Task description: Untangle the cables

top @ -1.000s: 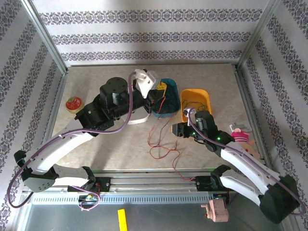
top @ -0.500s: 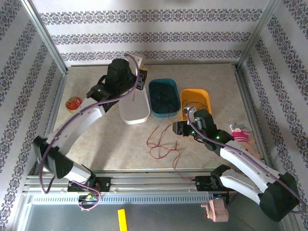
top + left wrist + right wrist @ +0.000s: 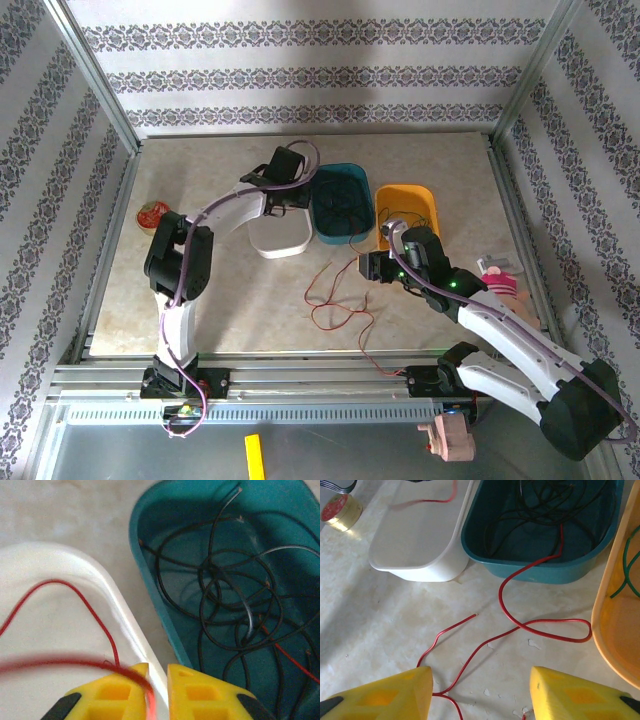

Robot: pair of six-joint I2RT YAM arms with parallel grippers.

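Note:
My left gripper (image 3: 157,672) hangs over the right rim of the white tray (image 3: 50,635), letting go of a red cable (image 3: 90,610) that loops across the tray floor and runs blurred into the gap between the fingers. Several black cables (image 3: 220,580) lie coiled in the teal tray (image 3: 145,580), with a thin red one among them. My right gripper (image 3: 480,685) stands half open well above the table. A long red cable (image 3: 540,625) snakes from the teal tray (image 3: 535,567) across the table between them. A green cable (image 3: 627,570) lies in the orange tray (image 3: 615,630).
The three trays stand side by side mid-table: white (image 3: 275,238), teal (image 3: 340,205), orange (image 3: 405,205). A roll of tape (image 3: 152,215) sits at the left and a pink toy (image 3: 500,282) at the right. Red cable loops (image 3: 335,305) cover the table's front middle.
The left arm swung away from the teal tray toward the back left, then lowered its gripper over the white tray, a red cable trailing into it. The right arm has stayed put.

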